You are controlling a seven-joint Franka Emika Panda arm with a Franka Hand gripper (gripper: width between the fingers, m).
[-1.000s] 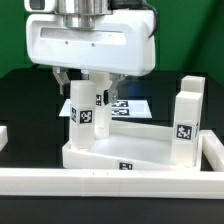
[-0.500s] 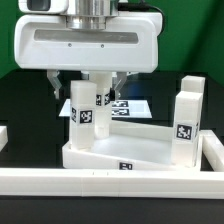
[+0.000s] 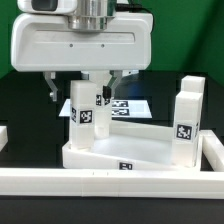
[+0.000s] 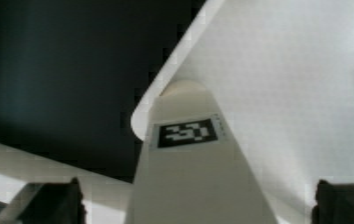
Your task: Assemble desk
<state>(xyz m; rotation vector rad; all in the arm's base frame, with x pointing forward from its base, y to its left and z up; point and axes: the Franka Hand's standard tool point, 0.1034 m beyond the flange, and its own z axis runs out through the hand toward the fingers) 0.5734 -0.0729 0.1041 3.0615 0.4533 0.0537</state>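
The white desk top (image 3: pixel 140 150) lies flat behind the front rail. Four white legs stand upright on it: one at the left front (image 3: pixel 83 112), one just behind it (image 3: pixel 103 96), and two at the exterior view's right (image 3: pixel 187 115), one behind the other. My gripper (image 3: pixel 85 86) hangs open over the left pair, with one dark finger (image 3: pixel 54 88) to the left of the front leg and the other (image 3: pixel 116 79) to the right of the rear one. In the wrist view a tagged leg (image 4: pixel 192 150) stands between the spread fingertips (image 4: pixel 49 205), and the gripper (image 4: pixel 195 205) holds nothing.
A long low white rail (image 3: pixel 110 182) runs along the front, with a side rail running back at the exterior view's right. The marker board (image 3: pixel 135 105) lies flat on the black table behind the legs.
The gripper body has shifted a little toward the exterior view's left above the legs. Its jaws stay open and the parts have not moved.
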